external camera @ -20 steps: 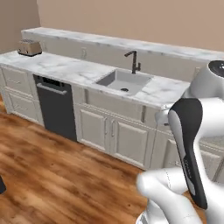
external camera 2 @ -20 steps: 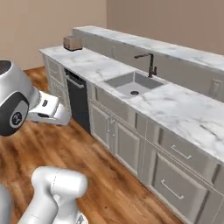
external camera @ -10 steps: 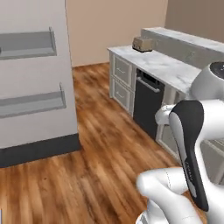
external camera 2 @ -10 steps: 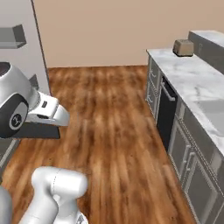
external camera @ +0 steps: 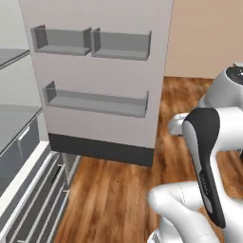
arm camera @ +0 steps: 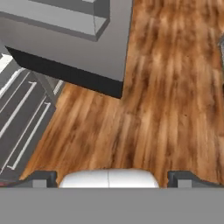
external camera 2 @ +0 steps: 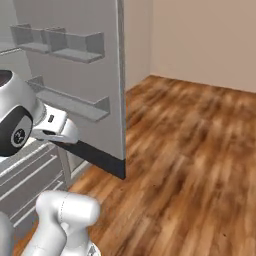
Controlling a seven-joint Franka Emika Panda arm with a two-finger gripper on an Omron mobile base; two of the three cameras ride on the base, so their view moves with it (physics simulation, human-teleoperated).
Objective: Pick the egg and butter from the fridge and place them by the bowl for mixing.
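Observation:
The tall grey fridge stands open. Its door (external camera: 95, 71) swings out in front of me, with empty grey door shelves (external camera: 97, 102) on its inner face. Pale grey inner shelves (external camera: 14, 118) show at the far left. In the hand view my gripper (arm camera: 112, 179) is open, its two dark fingertips (arm camera: 39, 178) wide apart with nothing between them, aimed down at the floor beside the door's lower corner (arm camera: 116, 89). The egg, the butter and the bowl are out of view.
The fridge's closed lower drawers lie low at the left. The door's edge (external camera 2: 120, 90) juts into the room. Bare wooden floor (external camera 2: 190, 150) stretches right, up to a beige wall (external camera 2: 210, 40).
The base has turned, so both base views have swung from the sink counter, past the dishwasher end, to the open fridge. The arm's pose and the open gripper look unchanged.

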